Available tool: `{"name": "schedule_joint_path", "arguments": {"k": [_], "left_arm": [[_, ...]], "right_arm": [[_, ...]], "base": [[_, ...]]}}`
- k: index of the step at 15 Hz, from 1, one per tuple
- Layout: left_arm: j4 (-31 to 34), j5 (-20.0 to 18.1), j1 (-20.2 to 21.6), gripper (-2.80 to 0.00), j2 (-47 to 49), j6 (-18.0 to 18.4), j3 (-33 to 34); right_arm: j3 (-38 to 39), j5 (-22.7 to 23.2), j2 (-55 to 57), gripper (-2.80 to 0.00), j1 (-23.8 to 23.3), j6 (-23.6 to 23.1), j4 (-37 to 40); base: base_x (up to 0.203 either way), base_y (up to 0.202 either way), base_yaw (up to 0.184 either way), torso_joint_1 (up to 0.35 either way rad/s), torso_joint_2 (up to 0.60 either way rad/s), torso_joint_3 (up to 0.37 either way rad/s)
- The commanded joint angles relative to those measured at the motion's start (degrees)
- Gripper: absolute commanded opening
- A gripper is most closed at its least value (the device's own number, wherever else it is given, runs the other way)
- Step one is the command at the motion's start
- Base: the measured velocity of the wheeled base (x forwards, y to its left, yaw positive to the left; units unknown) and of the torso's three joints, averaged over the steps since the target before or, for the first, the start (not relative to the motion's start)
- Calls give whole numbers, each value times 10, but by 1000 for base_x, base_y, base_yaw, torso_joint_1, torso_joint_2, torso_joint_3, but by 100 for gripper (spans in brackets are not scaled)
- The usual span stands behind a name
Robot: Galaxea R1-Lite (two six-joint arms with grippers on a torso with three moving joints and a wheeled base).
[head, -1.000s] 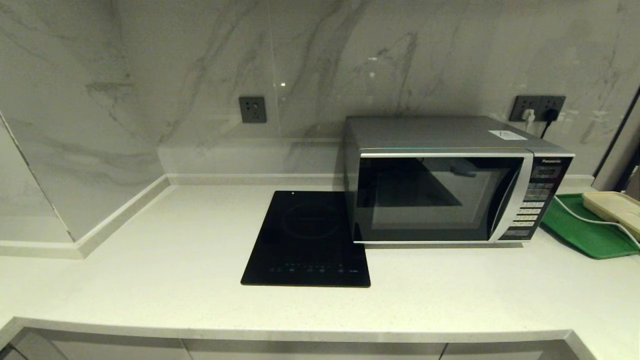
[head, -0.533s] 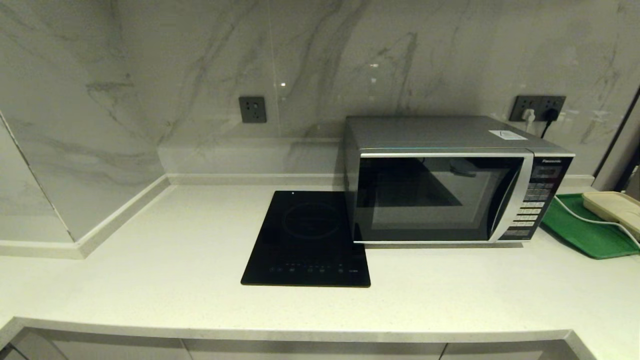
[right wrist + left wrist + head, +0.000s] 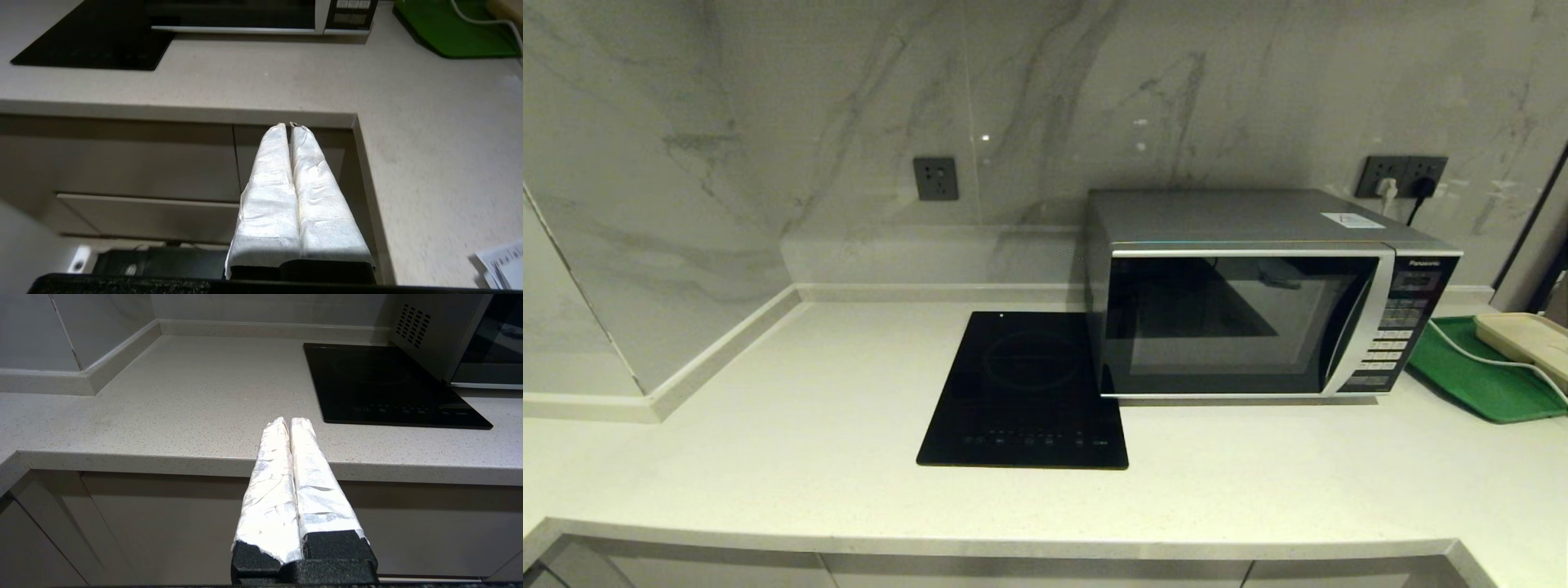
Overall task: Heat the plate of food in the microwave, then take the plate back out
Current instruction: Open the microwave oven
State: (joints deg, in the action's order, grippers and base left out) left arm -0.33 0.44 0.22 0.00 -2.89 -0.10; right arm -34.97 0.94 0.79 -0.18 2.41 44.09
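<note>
The silver-grey microwave [image 3: 1258, 294] stands at the back right of the counter with its dark glass door closed; its side also shows in the left wrist view [image 3: 425, 330] and its lower front in the right wrist view [image 3: 261, 18]. The plate of food is out of view. My left gripper [image 3: 289, 421] is shut and empty, held above counter height in front of the counter's front edge. Above the counter's edge near its right corner, my right gripper [image 3: 288, 125] is shut and empty too. Neither arm appears in the head view.
A flat black glass cooktop [image 3: 1025, 392] lies left of the microwave. A green tray [image 3: 1478, 371] with a beige object [image 3: 1523, 339] and a white cable sits at the far right. Cabinet fronts [image 3: 122, 163] run below the counter edge. Papers [image 3: 500, 263] lie on the side counter.
</note>
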Motion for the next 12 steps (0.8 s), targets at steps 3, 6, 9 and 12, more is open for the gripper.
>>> {"name": "schedule_joint_path", "arguments": {"k": [3, 6, 9, 12], "left_arm": [[0, 0, 0, -280, 0, -1, 0], [0, 0, 0, -280, 0, 0, 0], [0, 0, 0, -280, 0, -1, 0], [0, 0, 0, -280, 0, -1, 0]], "right_arm": [[232, -16, -7, -280, 0, -3, -316], [347, -23, -8, -280, 0, -29, -452], [346, -12, -8, -280, 0, -45, -432], [344, -23, -8, -280, 0, -7, -428]], "base": [[0, 0, 0, 0, 0, 0], [0, 0, 0, 0, 0, 0], [0, 0, 0, 0, 0, 0], [0, 0, 0, 0, 0, 0]]}}
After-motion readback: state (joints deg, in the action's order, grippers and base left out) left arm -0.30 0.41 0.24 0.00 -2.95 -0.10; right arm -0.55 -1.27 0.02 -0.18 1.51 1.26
